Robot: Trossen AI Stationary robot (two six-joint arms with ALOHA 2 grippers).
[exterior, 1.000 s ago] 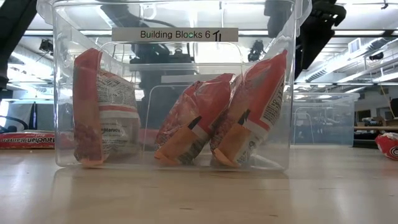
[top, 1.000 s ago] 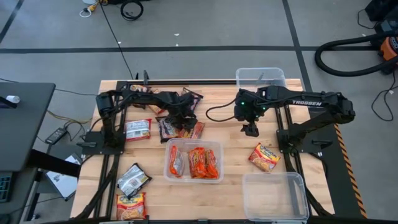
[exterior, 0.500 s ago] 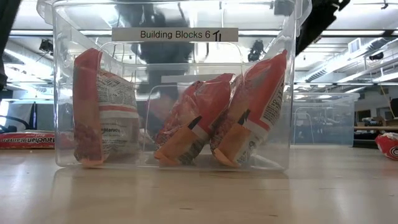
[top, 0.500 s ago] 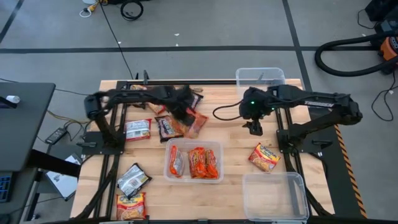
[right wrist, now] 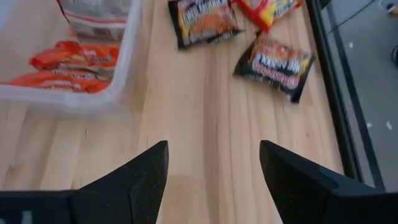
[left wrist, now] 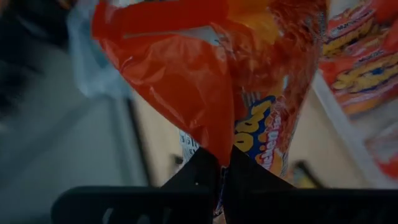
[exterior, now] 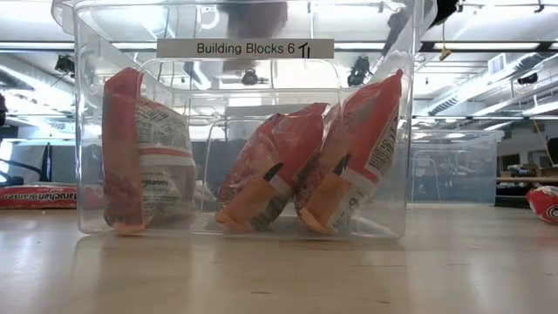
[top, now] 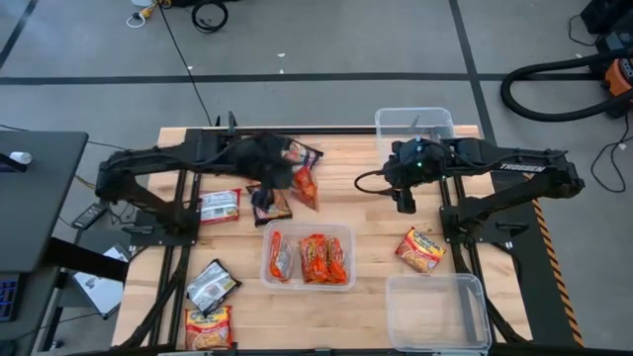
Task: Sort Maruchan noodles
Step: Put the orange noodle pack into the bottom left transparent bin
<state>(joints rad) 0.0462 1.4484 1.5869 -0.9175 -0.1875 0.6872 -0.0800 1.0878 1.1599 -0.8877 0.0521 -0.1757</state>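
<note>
The left gripper (left wrist: 222,167) reaches across the far side of the pale wooden slatted desk (top: 366,213), its fingers clenched on the crimped edge of a glossy orange-red plastic noodle packet (top: 305,185), which hangs raised above the desk behind the clear rectangular plastic bin (top: 346,237) with its wrapper creased and bright. To the right, the right gripper (right wrist: 213,163) hovers over bare boards, fingers spread wide and grasping nothing

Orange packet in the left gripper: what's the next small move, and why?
Probably carry it over the center bin and release. The left gripper is shut on the orange packet, lifted off the table, and that bin already holds similar orange packets.
</note>
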